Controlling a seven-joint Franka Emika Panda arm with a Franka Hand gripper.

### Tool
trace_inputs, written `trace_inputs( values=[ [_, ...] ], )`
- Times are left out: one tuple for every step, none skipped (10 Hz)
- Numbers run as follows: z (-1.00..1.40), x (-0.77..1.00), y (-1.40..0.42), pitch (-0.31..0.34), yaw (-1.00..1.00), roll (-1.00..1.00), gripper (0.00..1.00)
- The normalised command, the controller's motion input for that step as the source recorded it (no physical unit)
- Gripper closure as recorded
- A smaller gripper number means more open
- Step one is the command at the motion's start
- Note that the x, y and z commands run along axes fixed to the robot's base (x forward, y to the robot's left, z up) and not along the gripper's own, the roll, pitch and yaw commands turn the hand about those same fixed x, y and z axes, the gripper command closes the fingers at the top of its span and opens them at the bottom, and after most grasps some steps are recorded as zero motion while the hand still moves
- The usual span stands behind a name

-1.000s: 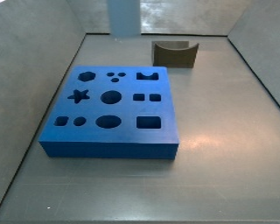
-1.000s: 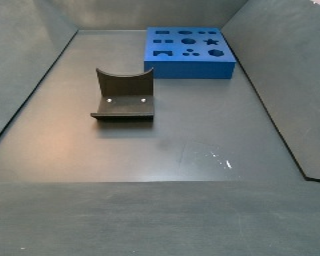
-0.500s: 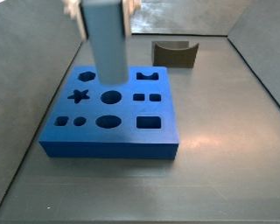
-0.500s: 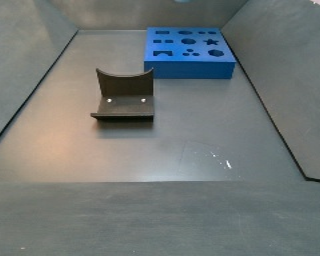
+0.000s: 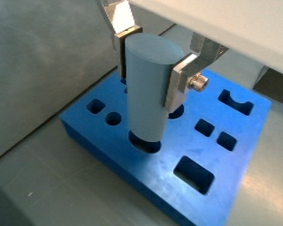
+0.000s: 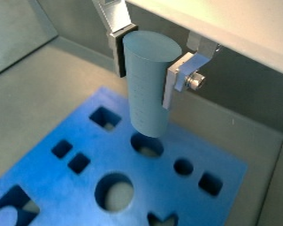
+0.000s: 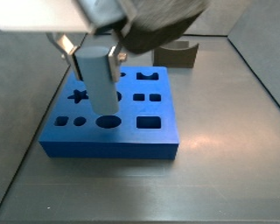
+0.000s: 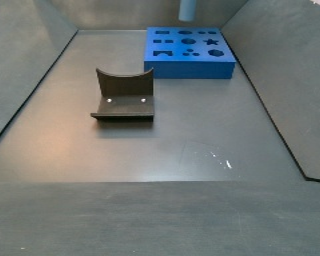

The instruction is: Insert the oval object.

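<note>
The grey floor of the walled enclosure carried two items. The blue block with shaped holes lay flat near the far wall in a side view; the fixture stood apart from it, nearer mid-floor. The gripper hung above the block, closed on the oval object, whose lower end stood at the block's oval hole.

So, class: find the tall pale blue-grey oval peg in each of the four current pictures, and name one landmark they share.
Wrist view: the tall pale blue-grey oval peg stands centre, between the gripper fingers.
Wrist view: the peg is upper centre, tip at a hole.
Side view: the peg is left of centre.
Side view: only its tip shows, top edge.
Shared landmark: the large blue block with shaped holes.
</note>
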Motion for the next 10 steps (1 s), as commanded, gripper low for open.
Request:
trace_inputs(
  values=[
    [-0.58, -0.01, 0.11, -0.127, -0.06, 0.02, 1.00],
    [-0.51, 0.00, 0.01, -0.091, -0.03, 0.00, 1.00],
    [-0.52, 0.11, 0.00, -0.061, -0.03, -0.01, 1.00],
    [-0.51, 0.09, 0.00, -0.053, -0.06, -0.04, 1.00],
    [-0.45, 0.00, 0.01, -0.067, -0.01, 0.00, 1.00],
    [-0.46, 0.00, 0.01, -0.067, 0.00, 0.00, 1.00],
    [-0.51, 0.00, 0.00, -0.099, 0.00, -0.04, 1.00],
    [-0.54, 0.00, 0.00, -0.087, 0.00, -0.03, 1.00],
    [-0.50, 0.00, 0.00, -0.074, 0.00, 0.00, 1.00],
    [-0.47, 0.00, 0.00, -0.071, 0.00, 0.00, 1.00]
  ],
)
